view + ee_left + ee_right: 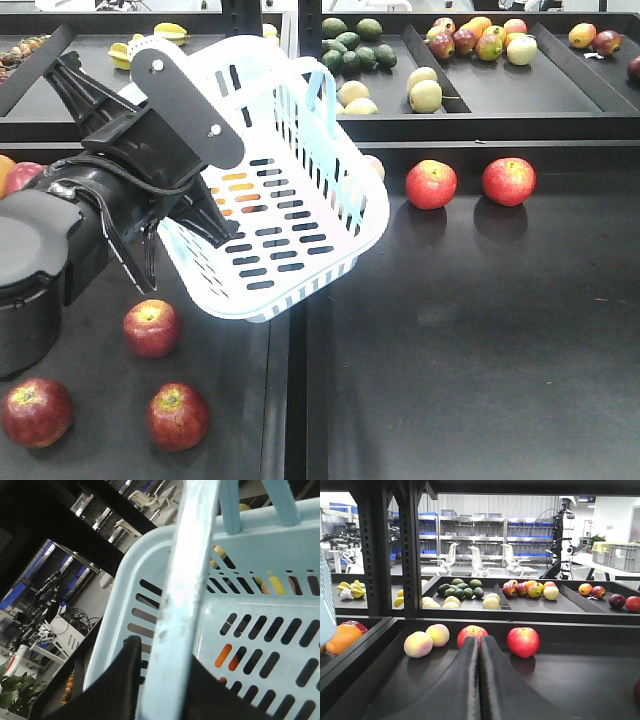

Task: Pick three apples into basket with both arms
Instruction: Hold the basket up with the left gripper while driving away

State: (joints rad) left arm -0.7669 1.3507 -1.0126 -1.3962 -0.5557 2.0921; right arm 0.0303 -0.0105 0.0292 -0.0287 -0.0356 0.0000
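Above the left part of the black shelf (450, 330), the left gripper (205, 165) is clamped on a handle of the pale blue basket (290, 215), holding it clear of the surface and steeply tilted, its slotted inside turned toward the front view. Below it, three dark red apples (151, 328) (36, 411) (178, 416) lie apart on the shelf, none touching the basket. The right gripper (480, 680) has its fingers pressed flat together, low over the shelf and facing two brighter red apples (523, 641), one partly hidden behind its fingers.
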